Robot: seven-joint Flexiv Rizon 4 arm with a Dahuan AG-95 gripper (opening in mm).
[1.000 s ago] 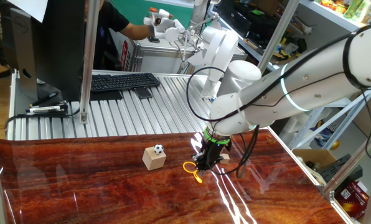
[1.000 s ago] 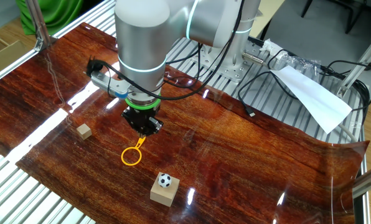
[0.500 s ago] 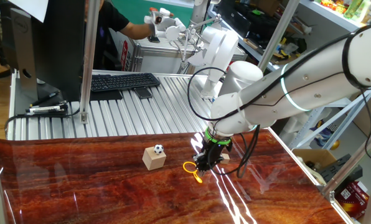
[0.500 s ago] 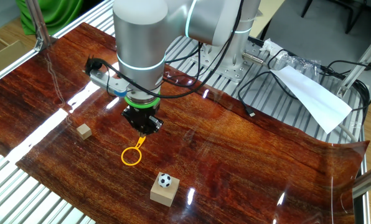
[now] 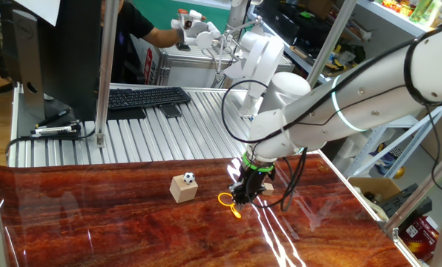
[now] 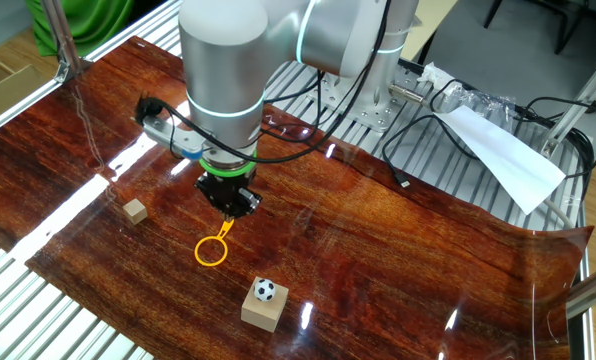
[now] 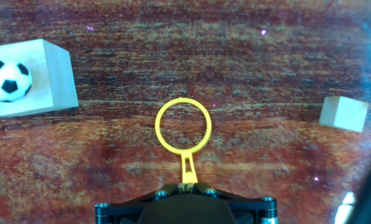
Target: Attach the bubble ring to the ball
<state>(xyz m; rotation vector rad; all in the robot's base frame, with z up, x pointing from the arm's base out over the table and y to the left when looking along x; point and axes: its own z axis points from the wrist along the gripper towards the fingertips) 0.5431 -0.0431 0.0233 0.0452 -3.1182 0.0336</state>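
Observation:
The yellow bubble ring lies on the dark wood table, loop pointing away from the hand, its short handle below my gripper, not held. From the fixed views the same ring sticks out below the black gripper, which is shut above the handle. The black-and-white ball rests on top of a light wooden cube, apart from the ring, to the left in the hand view.
A small plain tan cube lies on the table on the other side of the gripper. Ribbed metal surface, keyboard and a metal post stand behind the table. Cables and a paper sheet lie past the far edge.

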